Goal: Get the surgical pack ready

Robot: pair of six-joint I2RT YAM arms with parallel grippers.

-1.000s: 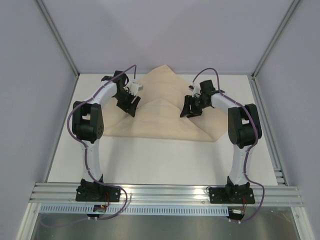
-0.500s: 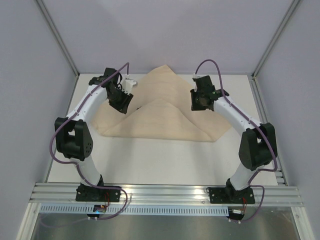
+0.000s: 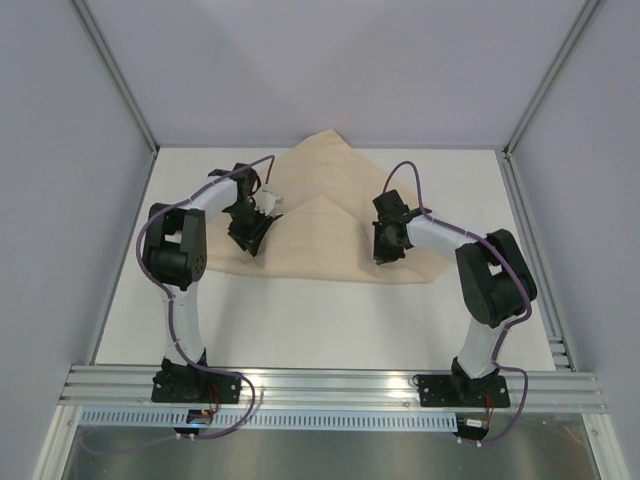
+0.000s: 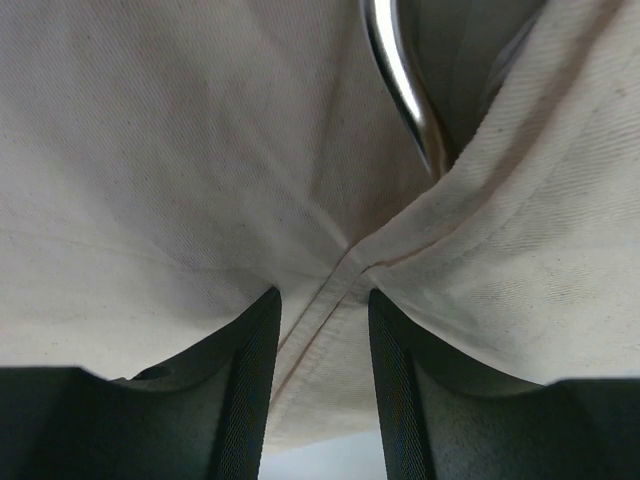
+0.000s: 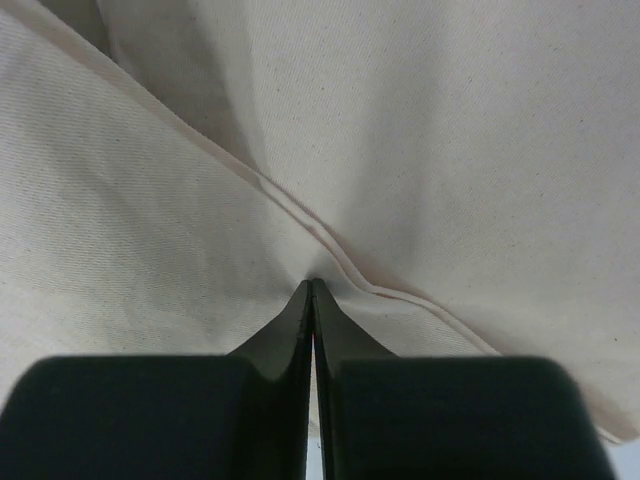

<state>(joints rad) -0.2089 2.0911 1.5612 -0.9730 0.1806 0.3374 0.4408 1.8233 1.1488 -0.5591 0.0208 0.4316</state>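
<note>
The tan cloth sheet lies folded on the white table, its flaps drawn over the middle. My left gripper sits low at the sheet's left side. In the left wrist view the left gripper is open, and a hemmed edge of the cloth runs through the gap. A curved shiny steel tray rim peeks out under a flap. My right gripper is down on the right side. Seen from its wrist, the right gripper is shut, pinching the cloth at a hem.
The white table spreads in front of the sheet toward the arm bases. Grey walls and metal posts close in the back and sides. An aluminium rail runs along the near edge.
Both arms drew in from the back of the sheet and came down onto its near flaps. The right jaws closed onto the hem. The left jaws narrowed.
</note>
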